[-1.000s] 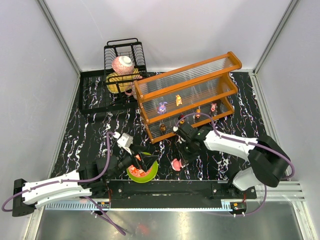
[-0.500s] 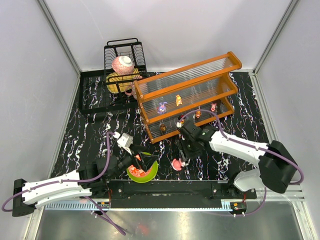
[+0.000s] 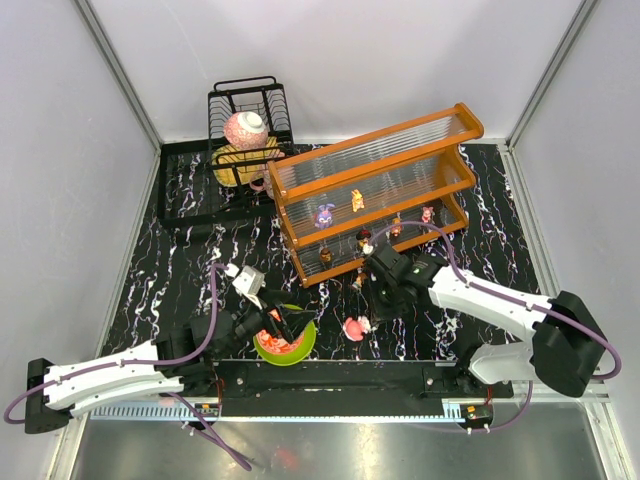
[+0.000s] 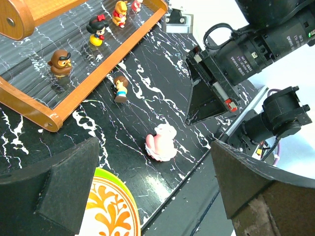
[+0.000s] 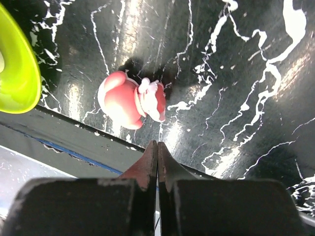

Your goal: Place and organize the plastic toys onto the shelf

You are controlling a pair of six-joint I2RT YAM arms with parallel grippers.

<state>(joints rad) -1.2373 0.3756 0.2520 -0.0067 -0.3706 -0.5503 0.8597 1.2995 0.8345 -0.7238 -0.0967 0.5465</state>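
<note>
The orange-framed shelf (image 3: 375, 190) holds several small toys: purple (image 3: 325, 214), yellow (image 3: 357, 200), pink (image 3: 428, 214), a brown one (image 4: 60, 62) and a black-haired one (image 4: 97, 30) on the lower tier. A brown-haired figure (image 4: 119, 87) stands on the table in front of the shelf. A pink-and-white round toy (image 3: 353, 327) lies near the table's front edge; it also shows in the right wrist view (image 5: 130, 101). My right gripper (image 5: 157, 145) is shut and empty, above and just right of that toy. My left gripper (image 4: 155, 169) is open and empty over the bowl.
A green-rimmed patterned bowl (image 3: 300, 350) sits at the near edge under my left gripper; its rim shows in the right wrist view (image 5: 19, 73). A black wire dish rack (image 3: 245, 110) with crockery stands at the back left on a black tray. The metal front rail runs just below the pink toy.
My right arm has swung its elbow to the right and its shut gripper has hardly shifted sideways. The left arm and the pink toy have not moved.
</note>
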